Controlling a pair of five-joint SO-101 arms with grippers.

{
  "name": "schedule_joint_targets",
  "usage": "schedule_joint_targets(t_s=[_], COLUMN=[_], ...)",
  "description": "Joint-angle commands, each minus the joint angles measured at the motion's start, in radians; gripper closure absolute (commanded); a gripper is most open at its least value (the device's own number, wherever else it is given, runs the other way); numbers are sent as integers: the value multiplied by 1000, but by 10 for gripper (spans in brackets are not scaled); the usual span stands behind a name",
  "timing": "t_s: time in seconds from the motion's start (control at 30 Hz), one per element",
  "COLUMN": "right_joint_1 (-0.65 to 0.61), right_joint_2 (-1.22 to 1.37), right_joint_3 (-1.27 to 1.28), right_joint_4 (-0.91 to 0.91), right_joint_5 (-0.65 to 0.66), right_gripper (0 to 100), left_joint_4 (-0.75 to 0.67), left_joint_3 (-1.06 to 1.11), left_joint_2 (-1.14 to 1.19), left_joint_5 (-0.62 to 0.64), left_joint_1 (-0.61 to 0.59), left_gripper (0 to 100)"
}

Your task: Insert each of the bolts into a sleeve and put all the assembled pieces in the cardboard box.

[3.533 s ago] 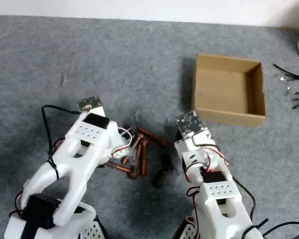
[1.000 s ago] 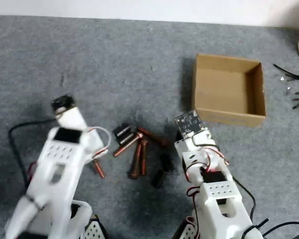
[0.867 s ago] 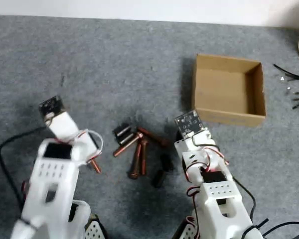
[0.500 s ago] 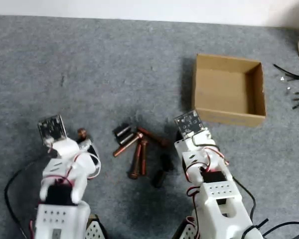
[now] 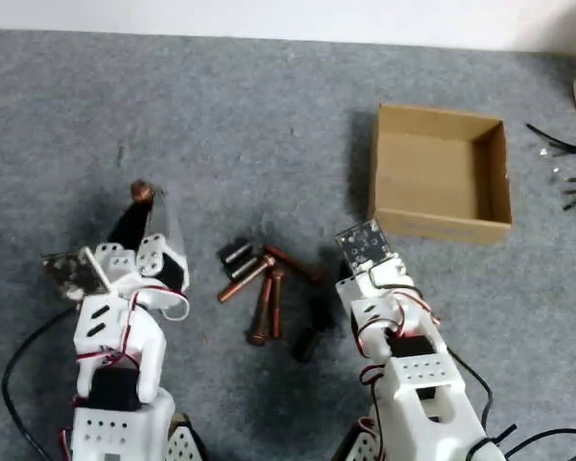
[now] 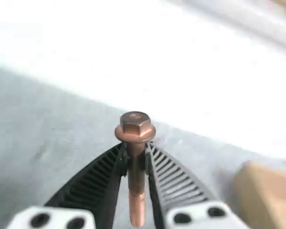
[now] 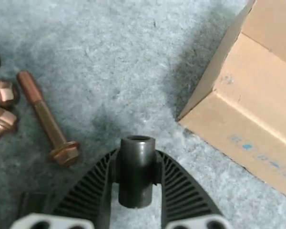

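While holding one part in each set of jaws, sitting at the mating step for the first pair.

In the left jaws: copper bolt (image 6: 135, 162), clamped tight along the shank, hex head poking up above the tips, plain end pointing down below them. Raised well off the bench (image 5: 269, 115), tips about level.

In the right jaws: black sleeve (image 7: 136, 167), clamped round its body, open bore facing out past the tips, low over the bench.

Between the two sets of jaws: loose bolts (image 5: 264, 303) and loose sleeves (image 5: 234, 254) heaped on the bench, none mated as far as can be judged.

Just ahead of the right jaws, off to the outer side: cardboard box (image 5: 442, 173), no assembled piece seen in it. So early days, nothing boxed yet.

Next move, as a judgement:
- Bring both sets of jaws together above the heap.
- Line bolt axis up with sleeve bore.
- Push home, then let go with one set and carry the pair to the box.

Likely snag: insertion end pointing down below the left jaws, head up. Probably calls for a tilt or a regrip to present the shank. Little tolerance for misalignment at the bore.
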Motion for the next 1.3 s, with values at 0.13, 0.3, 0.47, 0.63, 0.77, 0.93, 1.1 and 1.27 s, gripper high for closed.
schedule_joint_targets(t_s=[0.13, 0.3, 0.47, 0.63, 0.77, 0.93, 1.1, 1.27], right_joint_1=[-7, -8, -120, -271, -390, -398, -398, -398], right_joint_2=[-323, -704, -981, -926, -958, -954, -954, -951], right_joint_3=[116, 294, 260, 217, 219, 219, 219, 219], right_joint_4=[-13, 136, 443, 383, 377, 317, 311, 312], right_joint_5=[-60, -78, -78, -75, -74, -74, -74, -75], right_gripper=[995, 995, 995, 995, 995, 995, 995, 995], left_joint_4=[-44, -31, -35, -97, -173, -173, -153, -86], left_joint_3=[33, 33, 33, -8, -76, -87, -88, -97], left_joint_2=[-24, -22, -25, -27, -27, -27, -27, -27], left_joint_5=[-3, -2, 0, 0, 0, 43, 249, 255], left_joint_1=[166, 131, 130, 159, 219, 231, 231, 271], left_gripper=[994, 994, 994, 994, 994, 994, 994, 994])
